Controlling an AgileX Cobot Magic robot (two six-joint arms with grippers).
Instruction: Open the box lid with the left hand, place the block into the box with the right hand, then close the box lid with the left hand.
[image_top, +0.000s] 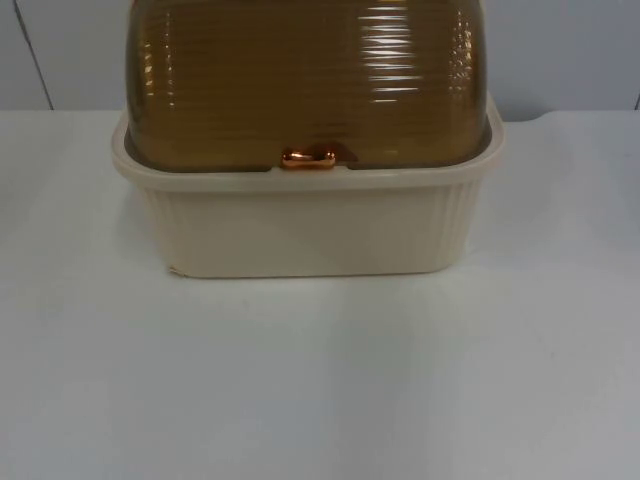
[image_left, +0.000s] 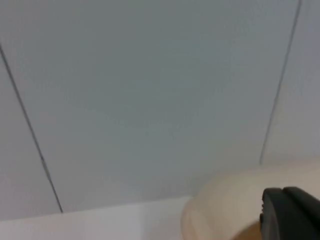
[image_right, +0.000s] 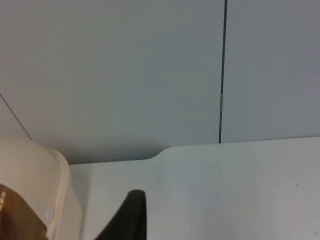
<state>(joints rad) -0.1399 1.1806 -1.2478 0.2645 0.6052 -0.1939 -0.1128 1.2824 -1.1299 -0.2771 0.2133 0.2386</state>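
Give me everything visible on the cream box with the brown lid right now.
The cream ribbed plastic box stands upright on the white table, close to the grey partition wall. Its translucent brown ribbed domed lid is shut, seated inside the rim, with a shiny copper handle at the front edge. Nothing touches it.

You have one big obstacle: the cream box (image_top: 310, 225) stands at the middle of the table (image_top: 320, 390), reaching back toward the grey wall (image_top: 570, 50). Its brown ribbed lid (image_top: 310, 85) is shut, so nothing can pass into it from above. In front of the box the table lies open from side to side. You also have open lanes on both sides of the box. The wall closes off the far edge.
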